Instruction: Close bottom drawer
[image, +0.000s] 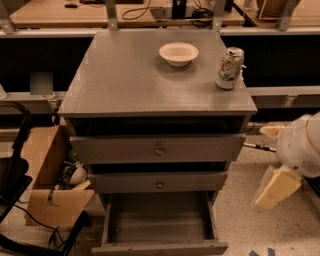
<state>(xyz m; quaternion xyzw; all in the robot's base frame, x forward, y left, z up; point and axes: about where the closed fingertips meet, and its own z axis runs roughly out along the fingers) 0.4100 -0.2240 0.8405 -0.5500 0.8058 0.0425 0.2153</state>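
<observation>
Bottom of the frame, centre: the bottom drawer (159, 222) of the grey cabinet (80, 107) stands pulled well out toward the lower edge of the frame, and its grey floor shows bare between the two side walls. Its front panel runs left to right along the very bottom of the frame and is partly cut off there, so the knob cannot be seen. The drawer's travel runs top to bottom in the frame, with the open end toward the bottom edge. Above it sit the middle drawer (125, 183) and the top drawer (115, 149), each with a small round metal knob at centre and a dark gap over its front. Up on the tabletop (125, 75), a white bowl (178, 53) rests right of centre near the back, with only its pale inside showing, and a soda can (230, 68) stands upright near the right edge, apart from the bowl. At the left, on the floor beside the cabinet, an open cardboard box (47, 200) holds some pale clutter that is too jumbled to name. At the lower right, the gripper (277, 187) hangs below the arm's white rounded housing (300, 145), off to the cabinet's right side and clear of every drawer; its jaws are open.
</observation>
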